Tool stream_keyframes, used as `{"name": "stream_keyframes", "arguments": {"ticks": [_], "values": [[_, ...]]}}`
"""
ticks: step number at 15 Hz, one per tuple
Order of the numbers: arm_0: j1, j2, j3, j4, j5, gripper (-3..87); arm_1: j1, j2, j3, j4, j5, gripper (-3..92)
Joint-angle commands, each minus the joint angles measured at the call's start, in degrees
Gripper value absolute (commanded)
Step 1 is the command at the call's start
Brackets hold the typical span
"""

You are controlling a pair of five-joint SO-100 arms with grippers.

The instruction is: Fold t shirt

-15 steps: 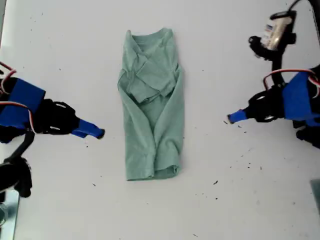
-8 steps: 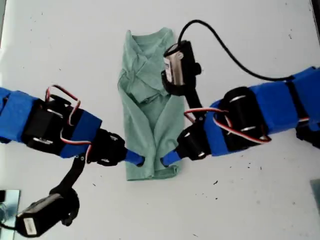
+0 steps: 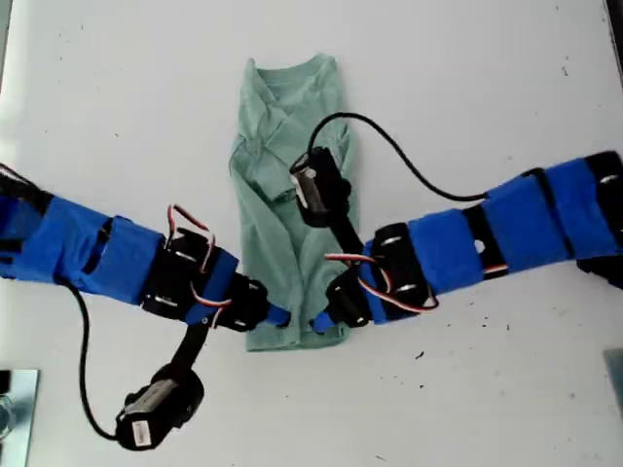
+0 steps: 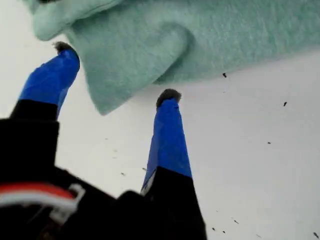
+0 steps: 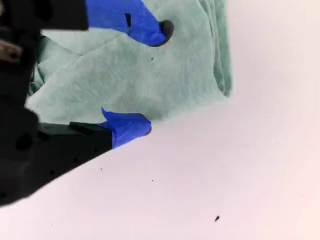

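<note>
With the t shirt (image 3: 292, 204) lying as a narrow strip mid-bench and my first pincer (image 4: 116, 71) and second pincer (image 5: 155, 79) both spread over its hem corners, I judge the risk is pinching only the top layer, so the folded sleeves spill open when lifted.

White table (image 3: 506, 117) with one garment on it

The table is plain white and matte, flecked with small dark specks, thickest toward the exterior view's lower right. The t shirt (image 3: 292, 195), pale sage green, lies flat near the middle as a long narrow strip, sleeves folded inward, neck toward the exterior view's top, hem toward its bottom.
</note>
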Motion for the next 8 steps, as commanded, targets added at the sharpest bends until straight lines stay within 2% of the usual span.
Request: {"name": "stream_keyframes", "arguments": {"ticks": [1,2,3,8], "values": [[0.9,-3.7,-4.2,-3.3,-0.4,21.6,-1.2,-3.5,-2.9,-1.1,1.6,24.5],[1.6,-4.6,-4.2,-4.1,-0.8,12.8,-1.6,-4.6,-3.0,-1.4,2.3,7.9],[2.2,-4.7,-4.2,-4.4,-0.9,0.7,-1.9,-4.8,-3.1,-1.5,2.5,2.5],[5.4,-2.8,-8.9,-4.6,4.4,-0.3,-3.9,1.5,-4.0,-0.8,-1.7,2.5]]}}
